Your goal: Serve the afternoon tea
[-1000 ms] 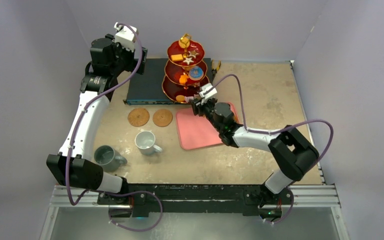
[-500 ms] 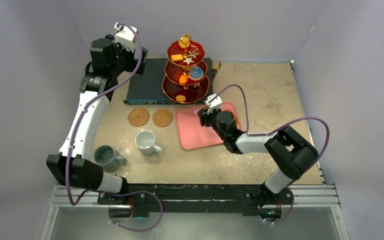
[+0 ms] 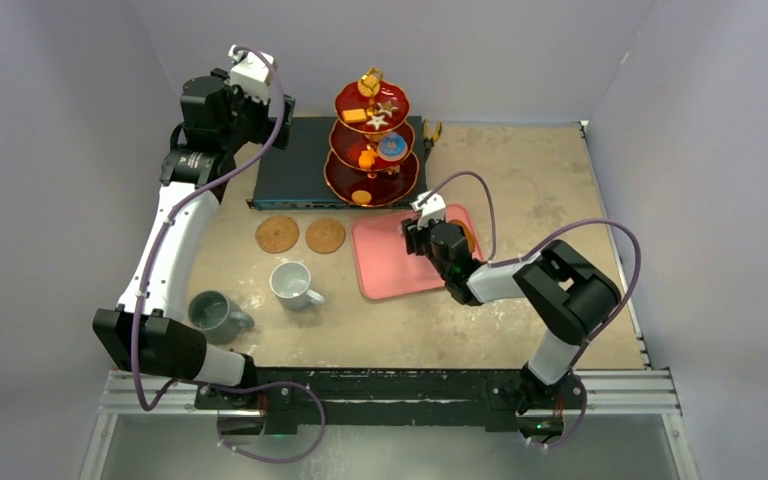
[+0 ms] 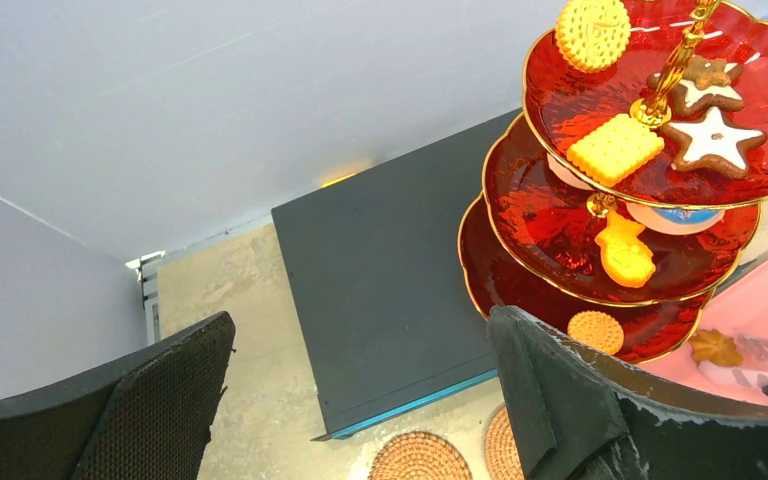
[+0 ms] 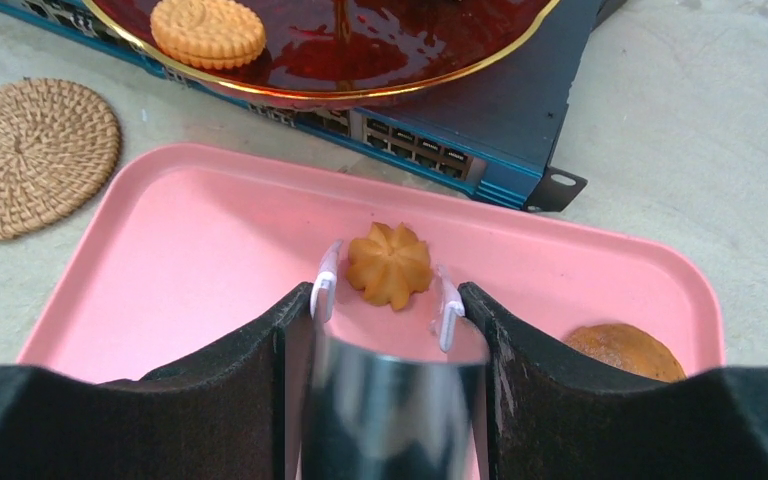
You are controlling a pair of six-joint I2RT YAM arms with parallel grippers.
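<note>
- Beige speckled table [image 3: 560, 180] between plain grey walls, top view: red three-tier stand [image 3: 372, 140] at the rear, over the right part of a flat dark electronics box [image 3: 295, 165]. Two cork coasters [image 3: 277, 234] lie in front of the box. White mug [image 3: 290, 283] and grey mug [image 3: 212, 312] stand nearer, to the left. Pink tray [image 3: 390, 270] lies right of the coasters.
- Same view: right gripper [image 3: 410, 232] low over the tray's far end; left gripper [image 3: 280, 128] raised at the box's left end.
- Left wrist view: jaws at full spread, nothing between them; toy pastries [image 4: 615, 148] on all three tiers.
- Right wrist view: jaws partly apart, straddling a flower-shaped cookie [image 5: 390, 262] that lies on the tray. The fingertips [image 5: 325, 285] do not touch it. Brown pastry [image 5: 625, 352] at the tray's right; round biscuit [image 5: 208, 30] on the lowest tier beyond.
</note>
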